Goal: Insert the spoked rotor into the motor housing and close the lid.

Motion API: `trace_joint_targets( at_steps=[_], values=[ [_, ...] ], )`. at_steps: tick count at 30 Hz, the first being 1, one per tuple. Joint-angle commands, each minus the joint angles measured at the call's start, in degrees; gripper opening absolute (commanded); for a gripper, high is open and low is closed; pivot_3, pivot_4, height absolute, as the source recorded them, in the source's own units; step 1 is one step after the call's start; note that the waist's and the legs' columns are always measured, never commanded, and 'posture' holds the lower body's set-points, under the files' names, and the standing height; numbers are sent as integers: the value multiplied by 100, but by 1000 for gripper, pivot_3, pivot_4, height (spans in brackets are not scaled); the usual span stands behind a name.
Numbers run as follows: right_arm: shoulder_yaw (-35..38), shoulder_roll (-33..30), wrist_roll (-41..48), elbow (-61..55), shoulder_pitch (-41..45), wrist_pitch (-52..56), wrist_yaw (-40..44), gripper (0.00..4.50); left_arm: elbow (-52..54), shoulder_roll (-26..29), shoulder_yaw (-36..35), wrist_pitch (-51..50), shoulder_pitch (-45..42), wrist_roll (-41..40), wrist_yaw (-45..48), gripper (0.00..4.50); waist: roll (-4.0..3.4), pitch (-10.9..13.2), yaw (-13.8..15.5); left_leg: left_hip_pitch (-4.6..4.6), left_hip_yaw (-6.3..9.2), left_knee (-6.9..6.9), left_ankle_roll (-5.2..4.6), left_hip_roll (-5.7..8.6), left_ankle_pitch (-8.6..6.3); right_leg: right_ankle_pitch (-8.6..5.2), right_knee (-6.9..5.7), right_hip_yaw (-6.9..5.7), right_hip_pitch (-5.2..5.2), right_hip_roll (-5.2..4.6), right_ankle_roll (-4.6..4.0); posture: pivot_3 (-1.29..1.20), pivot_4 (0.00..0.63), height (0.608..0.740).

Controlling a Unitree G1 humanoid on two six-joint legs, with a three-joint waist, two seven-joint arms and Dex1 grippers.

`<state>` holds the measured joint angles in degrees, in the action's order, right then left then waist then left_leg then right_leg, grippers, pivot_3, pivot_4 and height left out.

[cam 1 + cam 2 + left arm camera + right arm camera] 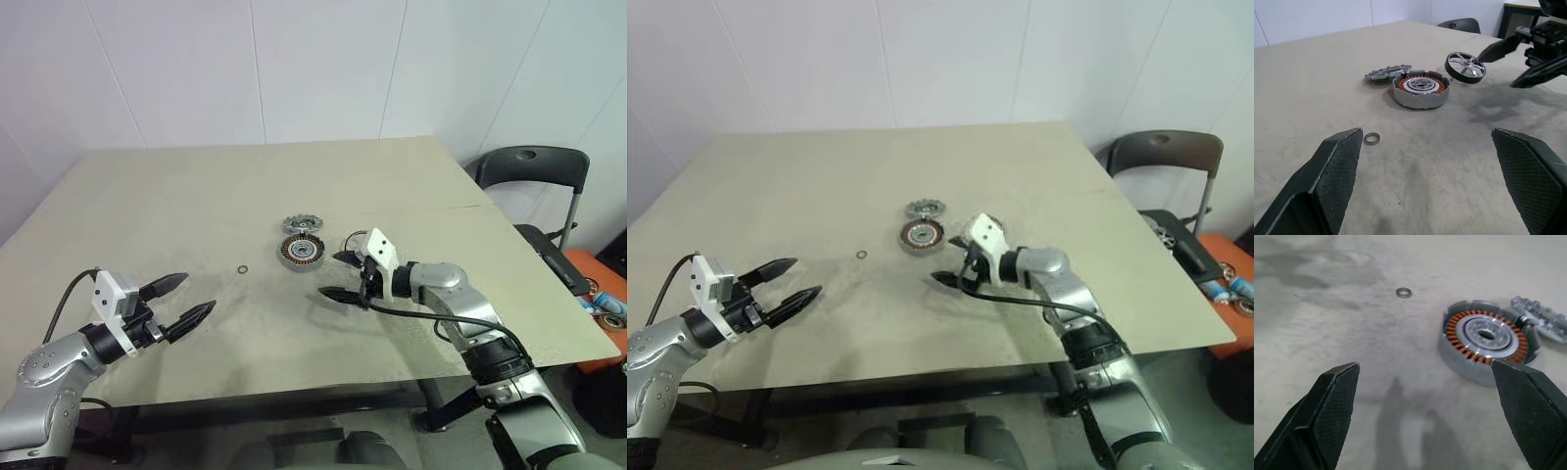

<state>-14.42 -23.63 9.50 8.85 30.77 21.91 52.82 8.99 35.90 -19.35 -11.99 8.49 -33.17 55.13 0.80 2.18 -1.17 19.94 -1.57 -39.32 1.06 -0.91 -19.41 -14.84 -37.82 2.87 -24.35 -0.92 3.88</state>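
The motor housing (301, 253), a silver rim around copper coils, lies at the table's middle. The notched grey lid (303, 223) lies flat just behind it, touching its rim. The spoked rotor (1465, 66) stands tilted on edge just right of the housing, at one fingertip of my right gripper (336, 275). That gripper is open, and the rotor is not between its fingers. I cannot tell whether the rotor rests on the table or on the fingertip. My left gripper (198, 293) hovers open and empty near the front left, pointing toward the parts.
A tiny thin ring (241, 267) lies on the table left of the housing, between the two grippers. A dark folding chair (534, 171) stands past the table's right edge (549, 284), with loose items on an orange surface in front of it.
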Motion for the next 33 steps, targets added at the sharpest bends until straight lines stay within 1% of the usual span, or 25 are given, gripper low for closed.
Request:
trace_joint_targets(
  at_steps=[1, 2, 7, 13, 20, 25, 28, 31, 32, 33],
  values=[
    [-519, -97, -642, -176, 603, 464, -113, 4500, 91, 68, -98, 46, -16, -40, 53, 4471, 0, 0, -13, 0, 0, 0, 0, 0, 0, 0, 0, 0, 0, 0, 0, 0, 0, 740],
    [-666, -113, -804, -81, 751, 613, -115, 4500, 94, 68, -100, 35, -11, -53, 60, 4471, -1, 1, -15, 0, 0, 0, 0, 0, 0, 0, -1, 0, -1, 0, 0, 0, 0, 740],
    [-1093, 151, -1067, 655, 1543, 800, 182, 4500, 135, 16, -64, 43, 41, -56, 63, 4471, -1, 1, -15, 0, 0, 0, 0, -1, 0, 0, -1, -1, -2, -1, -1, 0, 0, 740],
    [-1376, 620, -1408, 1967, 2471, 818, 324, 4500, 259, -67, -98, 81, 179, -64, -3, 4471, -1, 0, -104, 4, 1, 0, 0, 0, 0, 0, -2, -1, -6, -10, -1, 0, 0, 740],
    [-1452, 1116, -1689, 3111, 2964, 655, 328, 4500, 351, -107, -117, 82, 275, -75, -64, 4471, -2, 1, -164, 11, 3, 1, 1, 3, 0, 1, -1, -1, -12, -27, -2, 0, 0, 740],
    [-1500, 1329, -1910, 3568, 3078, 423, 356, 4500, 365, -104, -129, 79, 289, -74, -79, 4471, -3, 2, -196, 14, 5, 2, 2, 5, 0, 1, -2, -2, -14, -32, -2, 0, 0, 740],
    [-1558, 1402, -2078, 3764, 3125, 247, 395, 3894, 360, -94, -131, 77, 282, -70, -81, 4500, -3, 1, -273, 14, 5, 2, 2, 11, 0, 1, -4, -6, -14, -42, -1, 0, 0, 740],
    [-1608, 1487, -2251, 3973, 3195, 63, 365, 2975, 316, -72, -137, 81, 243, -65, -66, 4500, -3, 1, -298, 14, 6, 2, 2, 17, 0, 1, -6, -7, -14, -50, -1, 0, 0, 740],
    [-1627, 1519, -2309, 4048, 3228, -16, 337, 2530, 305, -68, -139, 83, 233, -65, -61, 4500, -3, 1, -300, 13, 6, 2, 2, 17, 0, 1, -6, -8, -14, -50, -1, 0, 0, 740],
    [-1647, 1548, -2366, 4111, 3261, -94, 327, 2325, 295, -68, -140, 87, 227, -64, -56, 4500, -3, 1, -301, 13, 6, 2, 2, 17, 0, 1, -6, -8, -14, -50, -1, 0, 0, 740]
  ],
)
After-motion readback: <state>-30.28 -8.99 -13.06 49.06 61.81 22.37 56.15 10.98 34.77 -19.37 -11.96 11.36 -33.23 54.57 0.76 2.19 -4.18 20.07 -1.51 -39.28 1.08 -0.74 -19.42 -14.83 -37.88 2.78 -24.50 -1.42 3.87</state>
